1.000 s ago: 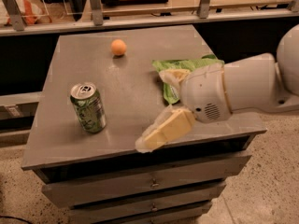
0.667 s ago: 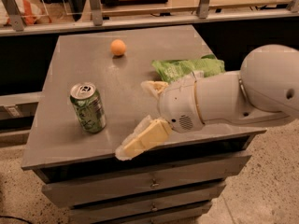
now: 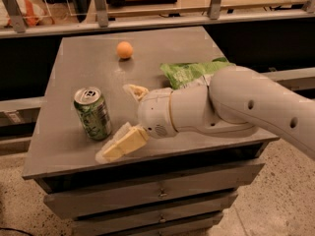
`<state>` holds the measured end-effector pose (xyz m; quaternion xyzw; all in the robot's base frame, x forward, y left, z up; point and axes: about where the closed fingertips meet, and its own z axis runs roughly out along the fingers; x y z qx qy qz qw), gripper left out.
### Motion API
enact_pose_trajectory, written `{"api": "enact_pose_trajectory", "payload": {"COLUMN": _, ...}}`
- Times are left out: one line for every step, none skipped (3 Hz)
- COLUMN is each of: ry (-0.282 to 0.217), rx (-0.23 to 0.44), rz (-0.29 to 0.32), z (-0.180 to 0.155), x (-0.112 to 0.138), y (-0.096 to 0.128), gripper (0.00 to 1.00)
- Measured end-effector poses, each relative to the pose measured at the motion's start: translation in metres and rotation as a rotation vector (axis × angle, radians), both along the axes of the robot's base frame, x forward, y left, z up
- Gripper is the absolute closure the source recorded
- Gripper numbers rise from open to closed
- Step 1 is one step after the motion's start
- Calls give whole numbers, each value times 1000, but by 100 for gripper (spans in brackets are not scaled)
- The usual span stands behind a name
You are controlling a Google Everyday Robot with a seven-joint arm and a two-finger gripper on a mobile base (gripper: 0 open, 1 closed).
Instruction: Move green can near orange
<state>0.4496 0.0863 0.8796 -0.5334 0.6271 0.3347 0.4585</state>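
The green can stands upright on the front left of the grey cabinet top; it is green-and-white patterned with a silver top and pull tab. The orange lies at the back middle of the top, well apart from the can. My gripper is just right of the can, low over the surface and open. One finger reaches toward the can's base at the front, the other sits behind. The can is outside the fingers and nothing is held.
A light-green chip bag lies on the right of the top, partly hidden behind my arm. The cabinet has drawers below its front edge. A railing and shelf run behind the cabinet.
My arm and gripper have moved left across the front of the cabinet top, closing in on the green can. The can and the orange have not moved.
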Motion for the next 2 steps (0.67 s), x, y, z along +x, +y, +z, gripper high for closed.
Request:
{"api": "enact_pose_trajectory", "payload": {"ry": 1, "rx": 0, "rz": 1, "z": 0, "x": 0, "y": 0, "gripper": 0}}
{"api": "enact_pose_trajectory", "payload": {"ry": -10, "rx": 19, "rz": 5, "z": 0, "x": 4, "y": 7, "gripper": 0}}
